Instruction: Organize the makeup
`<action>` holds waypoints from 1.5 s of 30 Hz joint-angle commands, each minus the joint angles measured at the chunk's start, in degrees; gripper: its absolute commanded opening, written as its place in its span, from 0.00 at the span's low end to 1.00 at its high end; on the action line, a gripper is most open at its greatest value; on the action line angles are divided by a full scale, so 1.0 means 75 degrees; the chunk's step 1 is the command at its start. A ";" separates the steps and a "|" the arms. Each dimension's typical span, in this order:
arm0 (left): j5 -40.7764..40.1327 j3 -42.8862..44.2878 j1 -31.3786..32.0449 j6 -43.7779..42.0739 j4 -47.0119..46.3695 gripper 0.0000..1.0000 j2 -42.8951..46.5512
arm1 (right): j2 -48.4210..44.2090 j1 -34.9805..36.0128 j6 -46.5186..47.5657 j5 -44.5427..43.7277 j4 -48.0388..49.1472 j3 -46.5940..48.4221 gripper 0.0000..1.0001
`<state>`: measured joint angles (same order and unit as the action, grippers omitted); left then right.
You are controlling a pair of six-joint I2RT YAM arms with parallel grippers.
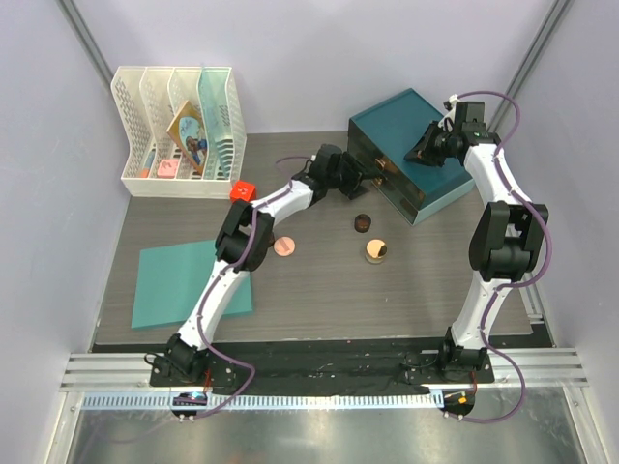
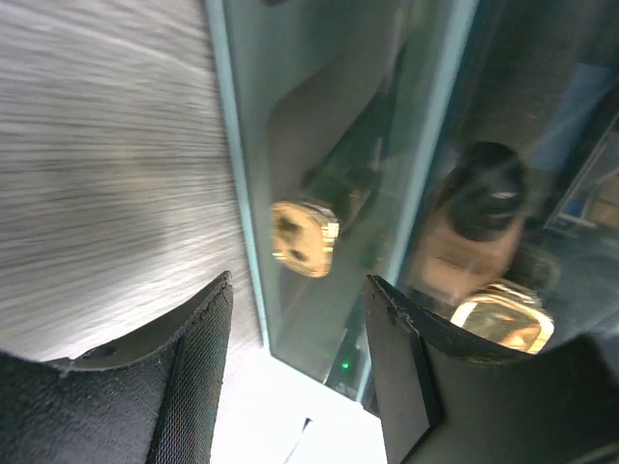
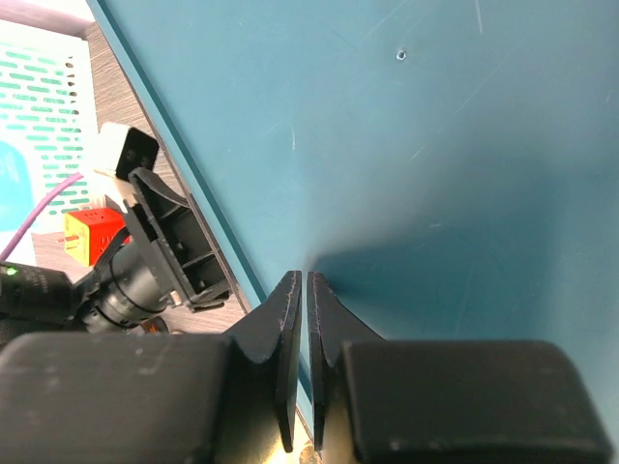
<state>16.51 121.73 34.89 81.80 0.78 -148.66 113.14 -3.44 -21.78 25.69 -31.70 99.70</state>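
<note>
Seen from above, the left arm (image 1: 242, 237) climbs from its base, bends at a dark elbow joint, then runs its white forearm up and to the right, stretched long and low. At its end the left gripper (image 2: 300, 290) has its jaws well apart, with nothing between the two black fingers (image 2: 198, 358). The right arm (image 1: 508, 237) stands tall and folds leftward at the top. The right gripper (image 3: 302, 285) tips downward, jaws drawn together to a thin slit, pinching nothing.
</note>
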 commanded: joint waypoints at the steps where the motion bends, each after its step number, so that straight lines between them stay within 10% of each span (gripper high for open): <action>1: -0.0198 0.0714 0.0093 -0.0242 0.0283 0.57 -0.0159 | 0.0840 0.0096 0.0408 -0.0789 -0.2265 -0.0649 0.13; 45: -0.2401 0.2402 0.0539 -0.0793 0.2768 0.65 -0.0710 | 0.0875 0.0096 0.0396 -0.0695 -0.2242 -0.0719 0.13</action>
<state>2.17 136.99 38.46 77.23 21.08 -153.03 113.14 -3.44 -21.78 25.76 -31.68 99.63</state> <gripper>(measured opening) 0.650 0.128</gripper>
